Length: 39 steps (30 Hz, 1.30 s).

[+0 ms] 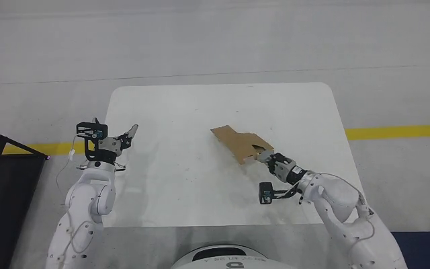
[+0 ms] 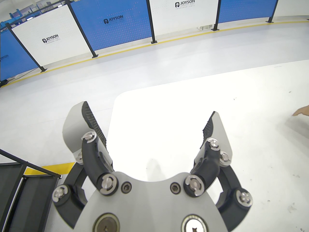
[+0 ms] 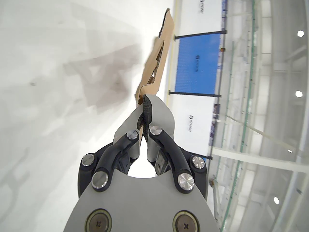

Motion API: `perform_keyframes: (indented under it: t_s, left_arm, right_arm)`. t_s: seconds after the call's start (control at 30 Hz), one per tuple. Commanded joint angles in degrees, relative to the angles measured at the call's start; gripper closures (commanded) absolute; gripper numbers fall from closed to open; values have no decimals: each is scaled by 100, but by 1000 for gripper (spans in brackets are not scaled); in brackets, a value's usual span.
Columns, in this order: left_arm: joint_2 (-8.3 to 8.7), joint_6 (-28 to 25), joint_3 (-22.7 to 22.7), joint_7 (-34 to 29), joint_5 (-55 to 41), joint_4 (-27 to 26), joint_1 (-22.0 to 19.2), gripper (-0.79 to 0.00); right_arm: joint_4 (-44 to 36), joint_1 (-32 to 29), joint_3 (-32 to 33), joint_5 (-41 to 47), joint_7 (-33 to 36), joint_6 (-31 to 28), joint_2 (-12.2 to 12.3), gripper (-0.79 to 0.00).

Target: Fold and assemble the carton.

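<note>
Brown corrugated cardboard, cut as a flat unfolded carton blank (image 1: 240,142), sits over the right-centre part of the white rectangular table (image 1: 201,195).

Right gripper (image 1: 263,159): clenched on the carton blank. In the top view it meets the blank at the corner nearest the robot, and the rest of the sheet extends away from it toward the table's middle and far edge. In the right wrist view the right gripper (image 3: 144,102) has its black ribbed pads (image 3: 146,112) pressed together with the cardboard edge between them. From this grip point the carton blank (image 3: 157,68) runs straight out beyond the fingertips, seen nearly edge-on. A grey shadow of the sheet lies on the table surface beside it. The far end is clear of the table.

Left gripper (image 1: 127,136): released, holding nothing. It sits over the table's left edge, well apart from the carton blank. In the left wrist view the left gripper (image 2: 149,114) has its fingers (image 2: 94,121) spread wide, with bare tabletop between them. One brown corner of the carton blank (image 2: 303,111) shows far off to the side.
</note>
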Motion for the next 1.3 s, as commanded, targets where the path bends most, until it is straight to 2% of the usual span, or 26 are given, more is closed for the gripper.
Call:
perform_keyframes:
  t_s: [0.0, 0.17, 0.3, 0.67, 0.77, 1.0, 1.17, 1.2, 1.27]
  left_arm:
    - [0, 0, 0, 0, 0, 0, 0, -785]
    - [0, 0, 0, 0, 0, 0, 0, -785]
    - [0, 0, 0, 0, 0, 0, 0, -785]
    - [3, -47, 18, 23, 88, -16, 1, -785]
    - [50, -575, 251, 492, 1100, -186, 30, -785]
    - [172, -2498, 492, 1979, 1807, -558, 72, -785]
    - [253, -3130, 772, 2628, 2796, -843, 22, -785]
    - [260, -3121, 852, 2696, 2979, -871, 4, -763]
    - [251, -2923, 1045, 2703, 3212, -863, -63, -668]
  right_arm:
    - [-137, -17, -14, -37, 197, 379, -15, 0]
    - [-451, 4, -200, -478, 798, 1189, -64, 0]
    - [-644, 64, -325, -243, 1244, 1626, -129, 0]
    - [-621, 62, -323, -238, 1257, 1623, -130, 0]
    - [-445, -31, -297, -162, 1326, 1698, -140, 0]
    - [-750, -419, -106, -150, 1388, 2042, -143, 0]
    - [-921, -582, -111, -167, 1207, 2151, -146, 0]
    - [-958, -596, -128, -204, 1150, 2154, -145, 0]
    - [-1020, -619, -182, -334, 1060, 2132, -144, 0]
